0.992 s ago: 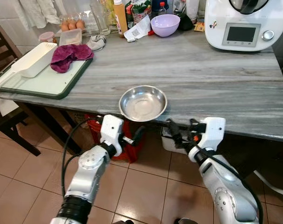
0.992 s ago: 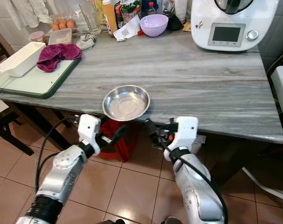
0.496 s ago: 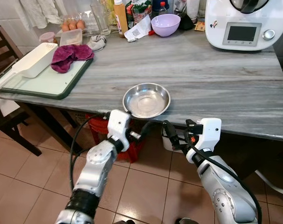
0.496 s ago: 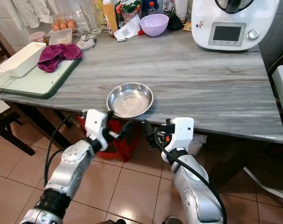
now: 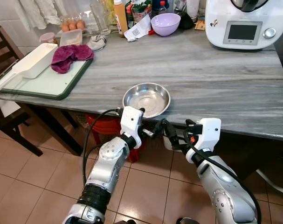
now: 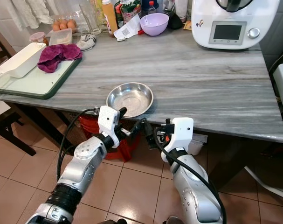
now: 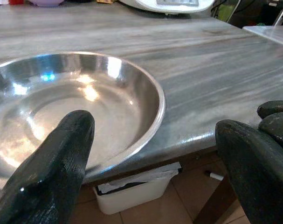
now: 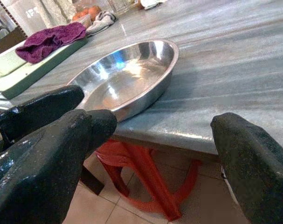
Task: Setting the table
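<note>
1. My left gripper [image 5: 149, 125] is just in front of the near edge of the table [image 5: 216, 79], slightly above the table top, at the bowl's near side. Its two fingers are spread apart; in my left wrist view one finger [image 7: 52, 158] lies in front of the bowl's rim and the other off to the side, gripping nothing.
2. My right gripper [image 5: 171, 135] is beside the left one, also just in front of the table edge and slightly above the table top, a little to the right of the bowl. Its fingers [image 8: 253, 158] are spread wide too, and hold nothing. The tips of my two grippers are close together, nearly touching.
3. The bowl is steel, shallow and empty, and stands upright at the table's near edge, its rim almost at the lip.
4. Under the table, behind my left arm, stands a red stool [image 5: 104, 126] on the tiled floor [image 5: 34, 182].
5. Farther back on the left lies a green tray [image 5: 43, 84] carrying a white box [image 5: 34, 59] and a purple cloth [image 5: 69, 55].
6. At the far edge stand a lilac bowl [image 5: 165, 24], bottles [image 5: 120, 16], eggs [image 5: 71, 25] and, on the right, a white kitchen machine [image 5: 246, 23].
</note>
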### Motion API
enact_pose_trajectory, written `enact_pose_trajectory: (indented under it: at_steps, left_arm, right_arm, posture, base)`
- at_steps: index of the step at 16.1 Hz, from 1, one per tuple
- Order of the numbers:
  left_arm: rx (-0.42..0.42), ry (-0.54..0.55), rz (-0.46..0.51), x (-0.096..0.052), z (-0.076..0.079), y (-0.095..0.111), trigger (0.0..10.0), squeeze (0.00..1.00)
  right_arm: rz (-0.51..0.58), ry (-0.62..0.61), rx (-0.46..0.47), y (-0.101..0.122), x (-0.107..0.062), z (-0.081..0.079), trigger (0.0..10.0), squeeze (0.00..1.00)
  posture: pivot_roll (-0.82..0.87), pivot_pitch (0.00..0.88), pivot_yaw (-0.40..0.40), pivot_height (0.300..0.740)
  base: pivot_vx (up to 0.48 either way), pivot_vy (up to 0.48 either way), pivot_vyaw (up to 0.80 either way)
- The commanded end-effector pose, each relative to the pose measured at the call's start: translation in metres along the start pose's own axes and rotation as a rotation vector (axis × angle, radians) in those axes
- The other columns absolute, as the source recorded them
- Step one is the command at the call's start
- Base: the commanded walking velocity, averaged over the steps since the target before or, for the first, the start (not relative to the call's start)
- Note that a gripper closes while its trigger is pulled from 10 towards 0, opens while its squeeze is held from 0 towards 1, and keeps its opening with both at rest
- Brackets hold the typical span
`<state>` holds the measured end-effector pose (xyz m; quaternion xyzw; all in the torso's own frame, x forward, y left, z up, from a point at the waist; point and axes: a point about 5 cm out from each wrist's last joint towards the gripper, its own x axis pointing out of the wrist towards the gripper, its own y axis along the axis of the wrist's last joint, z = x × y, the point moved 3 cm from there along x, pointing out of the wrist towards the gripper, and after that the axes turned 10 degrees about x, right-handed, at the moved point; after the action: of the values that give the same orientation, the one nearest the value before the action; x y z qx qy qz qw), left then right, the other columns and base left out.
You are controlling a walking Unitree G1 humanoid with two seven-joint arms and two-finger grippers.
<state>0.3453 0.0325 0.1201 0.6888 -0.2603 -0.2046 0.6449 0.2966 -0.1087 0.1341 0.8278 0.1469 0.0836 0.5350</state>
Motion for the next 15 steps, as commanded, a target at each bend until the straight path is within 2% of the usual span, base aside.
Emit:
enact_pose_trajectory:
  at_steps: [1, 3, 8, 10, 11, 13, 14, 15]
  left_arm:
    - [0.015, 0.038, 0.040, 0.000, -0.011, 0.011, 10.0, 0.00]
    - [0.008, 0.108, 0.126, -0.005, -0.031, 0.035, 10.0, 0.00]
    - [0.030, 0.147, 0.188, -0.007, -0.042, 0.055, 10.0, 0.00]
    - [0.077, 0.238, 0.209, -0.022, -0.061, 0.065, 10.0, 0.00]
    - [0.077, 0.238, 0.209, -0.022, -0.061, 0.065, 10.0, 0.00]
    - [0.112, 0.341, 0.155, -0.055, -0.088, 0.052, 10.0, 0.00]
    - [0.117, 0.350, 0.145, -0.060, -0.090, 0.049, 10.0, 0.00]
    - [0.133, 0.386, 0.093, -0.078, -0.098, 0.037, 10.0, 0.00]
  right_arm:
    - [-0.019, 0.033, -0.003, -0.005, 0.002, -0.009, 10.0, 0.00]
    - [-0.024, 0.052, -0.015, -0.006, 0.005, -0.012, 10.0, 0.00]
    - [-0.030, 0.082, -0.026, -0.006, 0.011, -0.016, 10.0, 0.00]
    - [-0.039, 0.103, -0.033, -0.009, 0.012, -0.020, 10.0, 0.00]
    - [-0.039, 0.103, -0.033, -0.009, 0.012, -0.020, 10.0, 0.00]
    - [-0.087, 0.188, -0.064, -0.020, 0.014, -0.032, 10.0, 0.00]
    - [-0.093, 0.200, -0.065, -0.021, 0.014, -0.033, 10.0, 0.00]
    - [-0.114, 0.237, -0.071, -0.024, 0.016, -0.038, 10.0, 0.00]
  posture:
    - [-0.19, 0.118, 0.173, 0.740]
    - [-0.17, 0.115, 0.165, 0.740]
    - [-0.15, 0.109, 0.150, 0.740]
    - [-0.14, 0.109, 0.148, 0.740]
    - [-0.14, 0.109, 0.148, 0.740]
    - [-0.12, 0.115, 0.146, 0.740]
    - [-0.11, 0.118, 0.145, 0.740]
    - [-0.10, 0.124, 0.137, 0.740]
  base:
    - [0.000, 0.000, 0.00]
    - [0.000, 0.000, 0.00]
    - [0.000, 0.000, 0.00]
    - [0.000, 0.000, 0.00]
    - [0.000, 0.000, 0.00]
    - [0.000, 0.000, 0.00]
    - [0.000, 0.000, 0.00]
    - [0.000, 0.000, 0.00]
